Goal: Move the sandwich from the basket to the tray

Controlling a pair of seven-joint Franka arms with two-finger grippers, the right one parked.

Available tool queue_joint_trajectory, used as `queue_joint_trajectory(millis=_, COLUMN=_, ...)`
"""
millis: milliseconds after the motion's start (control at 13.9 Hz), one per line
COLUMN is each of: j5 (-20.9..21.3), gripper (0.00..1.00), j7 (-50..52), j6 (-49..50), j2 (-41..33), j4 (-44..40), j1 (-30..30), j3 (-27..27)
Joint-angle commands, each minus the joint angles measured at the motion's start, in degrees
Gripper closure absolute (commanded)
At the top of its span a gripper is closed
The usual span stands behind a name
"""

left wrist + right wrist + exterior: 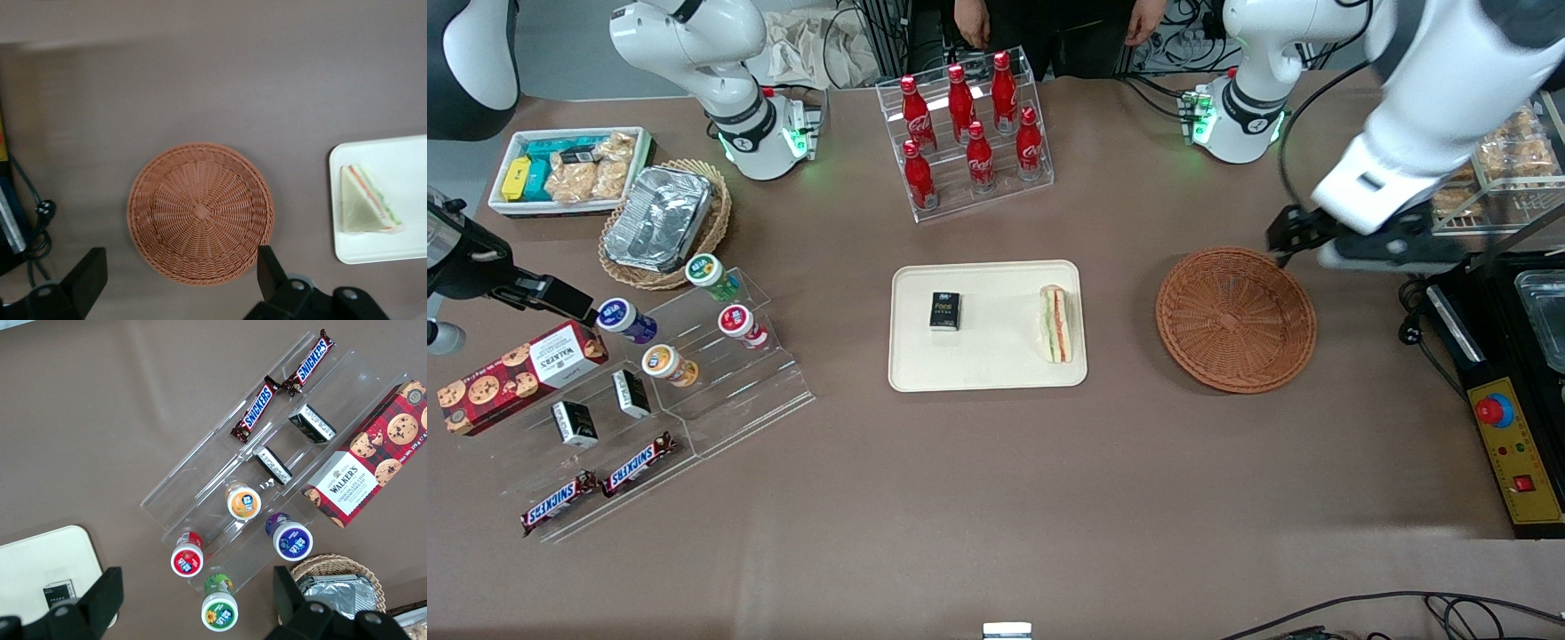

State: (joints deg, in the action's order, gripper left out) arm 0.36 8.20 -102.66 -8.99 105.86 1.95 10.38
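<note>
The sandwich [1056,324] lies on the cream tray [987,369], at the tray's end nearest the basket; it also shows in the left wrist view [365,208] on the tray [373,250]. The reddish-brown wicker basket [1235,318] stands beside the tray toward the working arm's end and holds nothing [200,212]. My left gripper [1288,238] hangs open and empty above the table, over the basket's rim farthest from the front camera [180,267].
A small black box [945,311] lies on the tray. A rack of red cola bottles [967,133] stands farther back. A black control box with a red button [1516,427] and a cable [40,220] sit at the working arm's end. An acrylic snack stand [694,373] is toward the parked arm's end.
</note>
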Motion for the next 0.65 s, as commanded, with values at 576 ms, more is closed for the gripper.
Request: queue_joint_trajectory(millis=576, j5=-0.62, gripper=0.0, j7=-1.17, j6=7.56, j2=10.57, j4=-17.62, j1=-0.28, j3=-0.63)
